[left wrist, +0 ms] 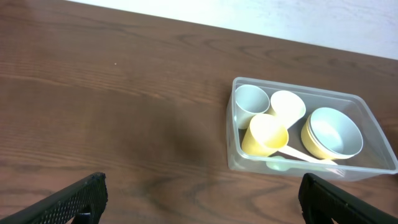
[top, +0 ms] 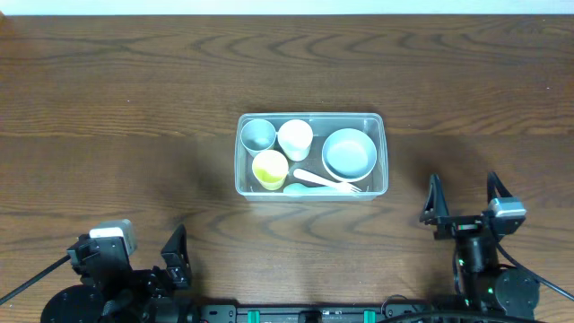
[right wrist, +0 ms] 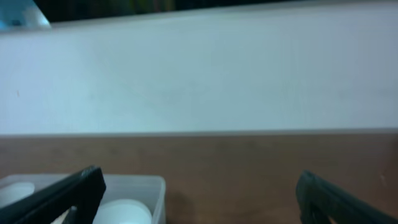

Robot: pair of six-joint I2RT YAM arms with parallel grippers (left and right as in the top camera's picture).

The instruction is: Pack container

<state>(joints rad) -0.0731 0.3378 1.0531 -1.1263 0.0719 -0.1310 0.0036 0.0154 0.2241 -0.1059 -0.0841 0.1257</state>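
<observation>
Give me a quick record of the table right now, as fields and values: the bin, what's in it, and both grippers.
container: clear bin, mid-table, no lid
cups: blue-grey cup, white cup, yellow cup, grouped at one end
bowls: stacked at the other end, pale blue on top
cutlery: fork and spoon, lying along the near wall
left gripper: open, empty, apart from the container
right gripper: open, empty, apart from the container
</observation>
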